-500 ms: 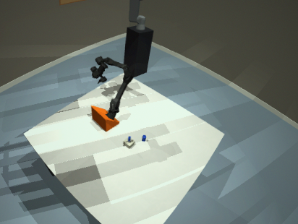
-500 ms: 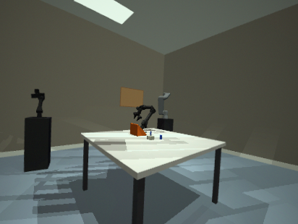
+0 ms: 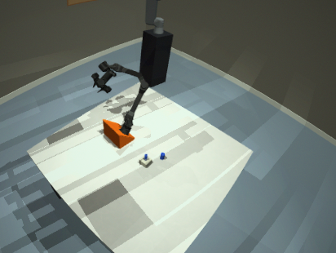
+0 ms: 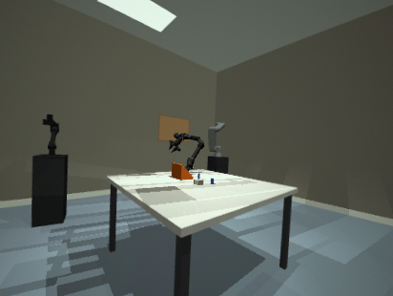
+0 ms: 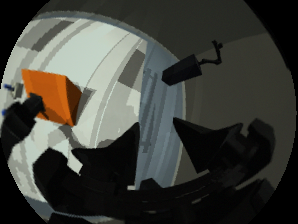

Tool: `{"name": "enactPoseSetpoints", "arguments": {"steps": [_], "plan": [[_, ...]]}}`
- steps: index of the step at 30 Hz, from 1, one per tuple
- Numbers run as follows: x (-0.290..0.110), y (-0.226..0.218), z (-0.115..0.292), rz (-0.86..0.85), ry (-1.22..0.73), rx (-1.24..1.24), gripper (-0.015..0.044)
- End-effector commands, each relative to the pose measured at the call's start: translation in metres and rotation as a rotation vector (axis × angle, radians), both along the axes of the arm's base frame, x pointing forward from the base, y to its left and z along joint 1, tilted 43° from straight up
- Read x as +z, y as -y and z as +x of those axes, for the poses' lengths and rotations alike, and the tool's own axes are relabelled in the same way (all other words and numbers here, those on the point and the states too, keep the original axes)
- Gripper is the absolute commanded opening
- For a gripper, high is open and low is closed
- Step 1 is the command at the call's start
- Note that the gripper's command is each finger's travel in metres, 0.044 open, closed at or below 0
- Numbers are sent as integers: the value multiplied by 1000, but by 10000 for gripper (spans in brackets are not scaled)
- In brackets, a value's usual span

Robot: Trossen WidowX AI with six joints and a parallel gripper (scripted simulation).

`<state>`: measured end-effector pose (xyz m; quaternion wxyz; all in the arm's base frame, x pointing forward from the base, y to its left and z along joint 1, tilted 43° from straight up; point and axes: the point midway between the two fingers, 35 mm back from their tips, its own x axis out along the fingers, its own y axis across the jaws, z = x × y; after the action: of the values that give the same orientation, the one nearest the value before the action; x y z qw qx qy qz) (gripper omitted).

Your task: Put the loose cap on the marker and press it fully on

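A: Start with the big things. Where does everything sit?

B: The table (image 3: 212,192) carries it all. The orange base (image 3: 116,134) sits toward the far-left edge, and the arm rises from it with the pincer (image 3: 99,83) held high beyond that edge, well apart from the work.

A: And the pincer itself?

B: Part-open, with nothing between its fingers. In the wrist view both dark fingers show with the table, floor and wall behind them.

A: The task's things?

B: Near the table's middle. The holder block (image 3: 145,162) stands there with the marker (image 3: 145,156) upright in it, uncapped. The cap (image 3: 162,156) stands just beside the block, toward the right corner, not touching it.

A: So the step in hand?

B: Reaching for the cap, I judge; nothing is done yet. To do it well, I would bring the pincer over the cap from above, fingers straddling it, coming in on the side away from the marker so nothing gets knocked. Then grip it squarely and low enough that it stays upright, since 1 tilted grasp would spoil the alignment for pressing it on.
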<state>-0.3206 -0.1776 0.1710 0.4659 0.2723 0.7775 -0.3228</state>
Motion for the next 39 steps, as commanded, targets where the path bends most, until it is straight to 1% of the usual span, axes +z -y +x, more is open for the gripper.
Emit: {"name": "enactPoseSetpoints", "arguments": {"steps": [1,6,11,15,20,24,29,34,39], "plan": [[-13,56,45,-43,67,152,251],[-25,108,110,-82,165,323,251],[-34,144,186,-105,261,501,251],[-40,159,251,-105,350,634,251],[-48,159,334,-72,478,779,251],[-53,145,399,-24,579,888,251],[-58,110,474,64,700,1013,251],[-61,57,539,185,809,1126,251],[-61,-9,588,336,899,1225,251]]}}
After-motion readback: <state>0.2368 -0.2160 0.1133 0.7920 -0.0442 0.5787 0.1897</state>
